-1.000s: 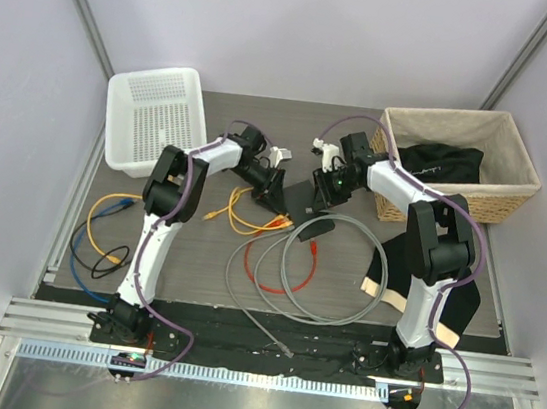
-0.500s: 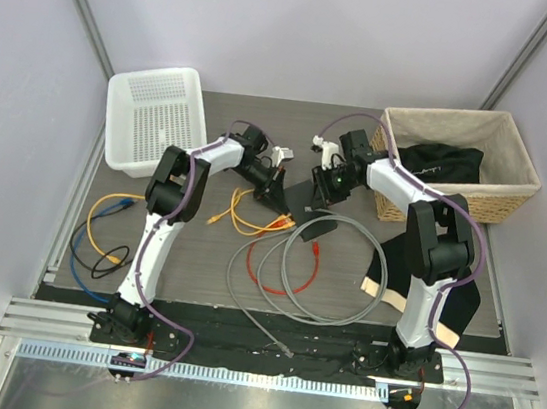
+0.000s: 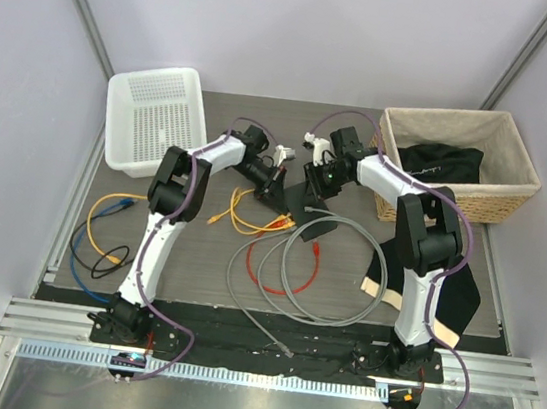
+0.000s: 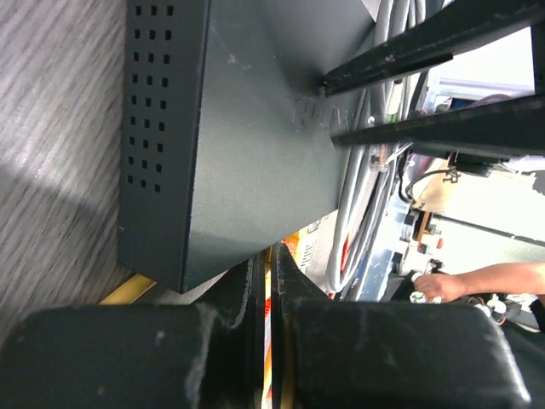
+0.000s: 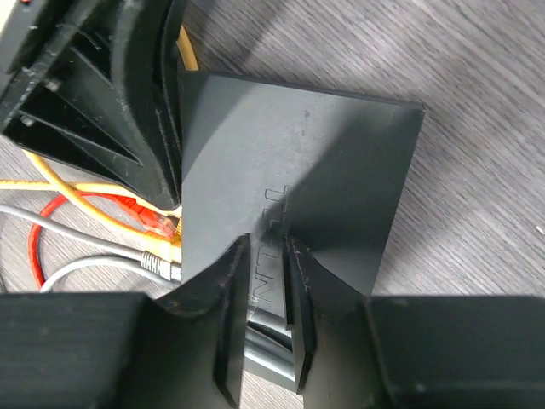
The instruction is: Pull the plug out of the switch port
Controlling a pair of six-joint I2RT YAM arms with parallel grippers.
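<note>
Matte black box is the one to watch: the switch (image 3: pixel 300 196) sits about midway across the worktop, toward the far edge. It's wedged between the left gripper (image 3: pixel 275 180) and the right gripper (image 3: pixel 317 177), both right on it. A yellow cable (image 3: pixel 241 220) trails off its left side toward the near edge, beside a loose coil of grey cable (image 3: pixel 290 267).

Left wrist: the fingers (image 4: pixel 358 341) are almost together with only a sliver of orange-yellow between them, so I read it as clamped on the yellow cable right at the switch's edge. The socket itself is hidden.

Right wrist: the fingers (image 5: pixel 223 281) are part open with nothing pinched that I can see, tips planted on the switch's top face. A red plug (image 5: pixel 153 223) and a grey plug (image 5: pixel 157 266) bunch at its left edge.

For the pull, I'd have the right one press down firmly so the box can't slide, then draw the left straight out along the socket line. A sideways yank probably just drags the switch along or jams the latch.
</note>
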